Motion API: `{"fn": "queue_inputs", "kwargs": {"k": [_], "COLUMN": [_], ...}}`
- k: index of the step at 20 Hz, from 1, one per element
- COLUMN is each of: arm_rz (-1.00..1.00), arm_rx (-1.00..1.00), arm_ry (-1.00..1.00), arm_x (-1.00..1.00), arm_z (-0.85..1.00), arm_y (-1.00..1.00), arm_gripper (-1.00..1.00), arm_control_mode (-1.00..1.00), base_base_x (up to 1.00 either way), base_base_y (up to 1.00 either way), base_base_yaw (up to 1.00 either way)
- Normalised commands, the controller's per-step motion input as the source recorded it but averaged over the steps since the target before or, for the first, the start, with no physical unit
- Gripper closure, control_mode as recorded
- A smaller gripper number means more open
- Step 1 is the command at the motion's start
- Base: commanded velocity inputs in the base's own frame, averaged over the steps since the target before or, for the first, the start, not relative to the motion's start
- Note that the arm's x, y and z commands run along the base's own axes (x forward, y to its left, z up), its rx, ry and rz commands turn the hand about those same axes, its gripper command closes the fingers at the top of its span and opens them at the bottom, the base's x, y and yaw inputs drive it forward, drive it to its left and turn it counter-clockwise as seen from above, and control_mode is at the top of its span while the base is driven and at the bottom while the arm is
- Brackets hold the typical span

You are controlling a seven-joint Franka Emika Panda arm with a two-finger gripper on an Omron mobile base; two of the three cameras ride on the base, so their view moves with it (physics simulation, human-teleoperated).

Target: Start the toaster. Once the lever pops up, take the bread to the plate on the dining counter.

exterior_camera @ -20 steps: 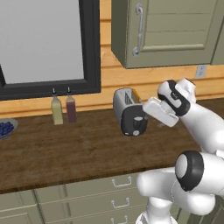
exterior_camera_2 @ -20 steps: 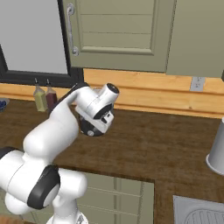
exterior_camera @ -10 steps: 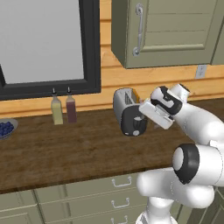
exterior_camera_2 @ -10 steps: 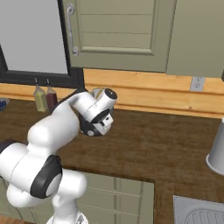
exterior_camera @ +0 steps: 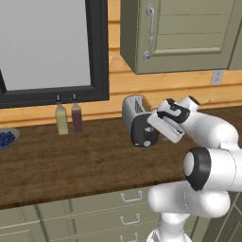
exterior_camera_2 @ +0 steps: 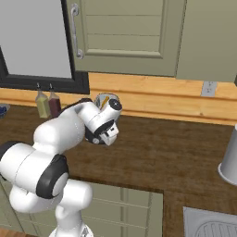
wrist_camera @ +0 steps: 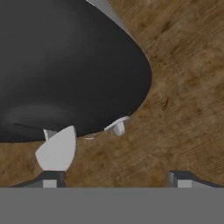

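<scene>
2 bottles (exterior_camera: 67, 116) by window (exterior_camera: 45, 45); blue bowl (exterior_camera: 6, 139).

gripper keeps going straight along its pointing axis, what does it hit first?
Most likely the toaster: the gripper sits at its black end face, which looms close in the hand view, jaws apart. Whether they touch already is unclear.

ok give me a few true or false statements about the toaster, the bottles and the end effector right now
1. The small rounded silver-grey toaster stands on the brown wood-grain worktop. True.
2. The end effector is at the toaster's black end face. True.
3. Two small bottles, one yellowish and one dark red, stand right of the toaster in the left base view. False: they stand left of it.
4. The end effector grips a bread slice. False: its fingers are apart with nothing between them.
5. The olive cabinet door above hangs open. False: it is closed.
</scene>
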Motion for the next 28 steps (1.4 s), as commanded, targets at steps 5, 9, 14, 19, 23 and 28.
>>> {"fn": "queue_inputs", "kwargs": {"k": [5,9,14,19,23,28], "arm_rz": [-0.11,-0.10,-0.07,-0.02,0.00,0.00], "arm_rx": [0.00,-0.02,-0.07,0.00,-0.01,-0.20], "arm_ry": [0.00,0.02,0.00,0.00,0.07,0.11], "arm_x": [0.09,0.28,0.13,-0.02,-0.03,-0.01], "arm_z": [0.00,-0.34,-0.58,0.13,0.94,1.00], "arm_y": [0.00,0.04,0.03,-0.08,-0.05,0.03], "arm_gripper": [-1.00,-1.00,-1.00,-1.00,-1.00,-1.00], "arm_control_mode": [-1.00,-1.00,-1.00,-1.00,-1.00,-1.00], "base_base_x": [0.00,0.00,0.00,0.00,0.00,0.00], "base_base_y": [0.00,0.00,0.00,0.00,0.00,0.00], "base_base_yaw": [0.00,0.00,0.00,0.00,0.00,0.00]}}
